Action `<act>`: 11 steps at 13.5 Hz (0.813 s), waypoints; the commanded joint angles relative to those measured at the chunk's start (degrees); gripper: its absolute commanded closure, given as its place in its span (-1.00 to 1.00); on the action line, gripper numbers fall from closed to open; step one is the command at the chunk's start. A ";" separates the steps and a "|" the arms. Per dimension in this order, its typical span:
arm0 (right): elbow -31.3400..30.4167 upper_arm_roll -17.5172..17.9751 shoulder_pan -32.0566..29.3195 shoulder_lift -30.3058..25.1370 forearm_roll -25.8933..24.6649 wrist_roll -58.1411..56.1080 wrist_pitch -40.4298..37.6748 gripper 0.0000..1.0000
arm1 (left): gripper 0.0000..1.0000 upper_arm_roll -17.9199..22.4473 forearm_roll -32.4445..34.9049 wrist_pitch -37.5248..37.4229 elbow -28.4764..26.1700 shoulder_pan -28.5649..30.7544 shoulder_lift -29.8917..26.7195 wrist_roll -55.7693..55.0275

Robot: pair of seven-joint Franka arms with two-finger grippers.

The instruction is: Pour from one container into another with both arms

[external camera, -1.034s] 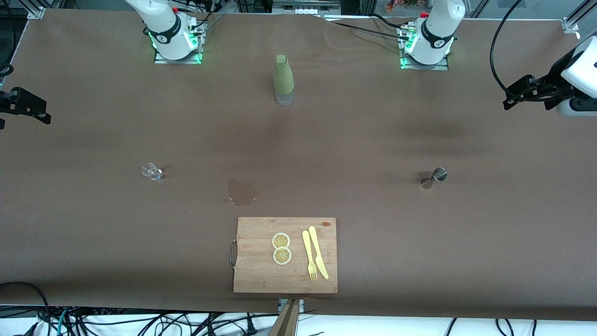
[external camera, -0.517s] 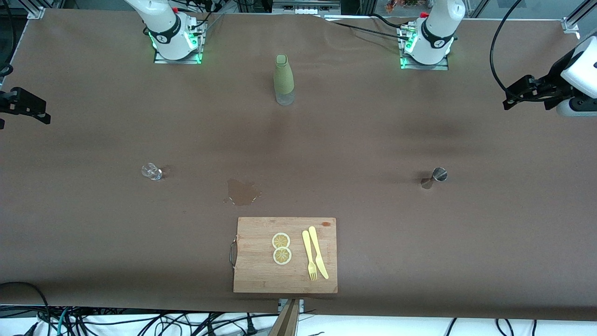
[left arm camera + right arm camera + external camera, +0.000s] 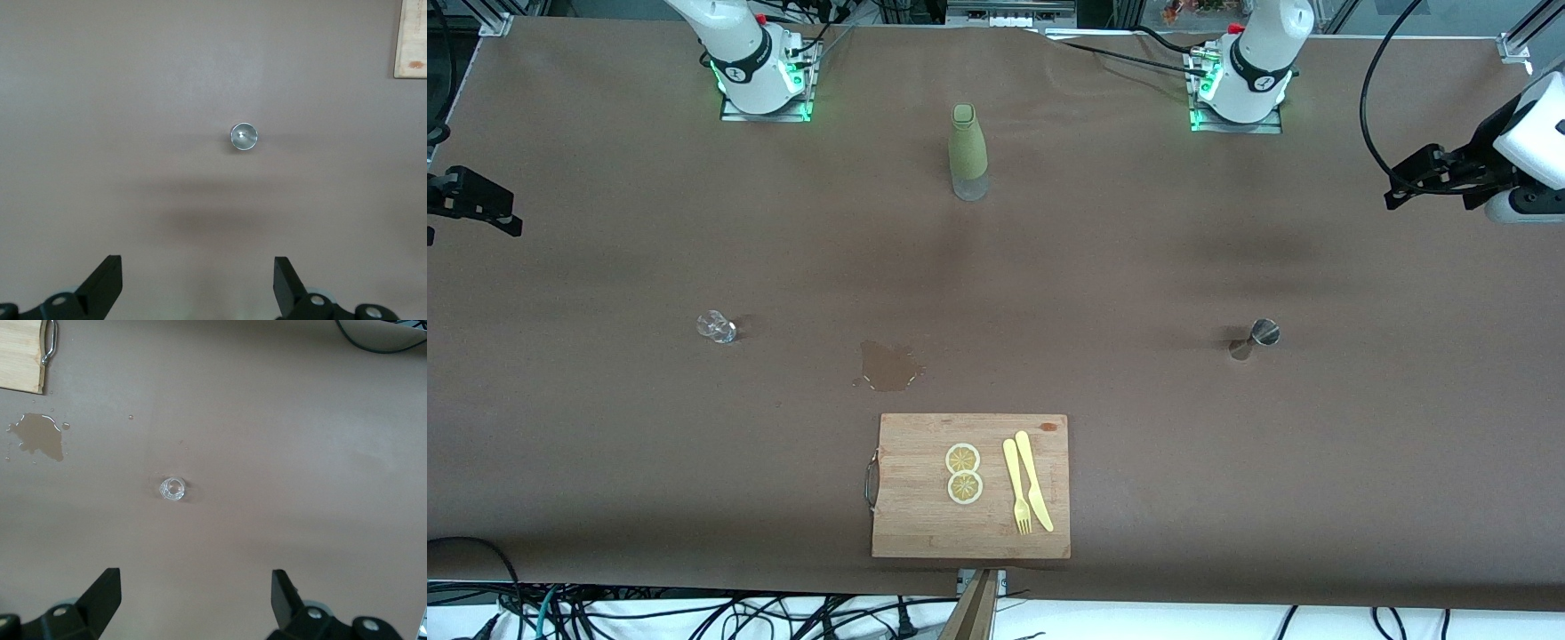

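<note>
Two containers, both standing alone on the worktop, unmoved over the last second: steel jigger (image 3: 1255,338) toward the left arm's end, glass cup (image 3: 716,326) toward the right arm's end, each about midway between the worktop's edges. Left hand (image 3: 198,287) high over the jigger, fingers wide, holding nothing. Right hand (image 3: 193,603) high over the cup, likewise wide and empty. Nothing gripped yet; pouring not begun. Between them: spilled puddle (image 3: 887,366), cutting board (image 3: 970,485), green bottle (image 3: 967,151).

Lighting: even, overhead, moderately bright. Shadows: soft, diffuse, beside cup (image 3: 716,327) and jigger (image 3: 1256,336); broad faint bands on table (image 3: 1138,267). Glare: spill (image 3: 41,437) edges. Focus: sharp throughout.
</note>
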 commanded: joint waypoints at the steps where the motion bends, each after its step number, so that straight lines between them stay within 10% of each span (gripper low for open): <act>1: 0.54 -0.01 -0.14 0.05 -0.51 -0.16 -0.43 -1.00 | -1.00 -0.28 1.38 4.40 -3.85 3.24 -0.49 10.58; 11: 0.45 -0.01 -0.05 0.05 -0.33 -0.16 -0.26 -1.00 | -1.00 -0.28 -16.35 9.08 -5.63 17.04 10.14 53.84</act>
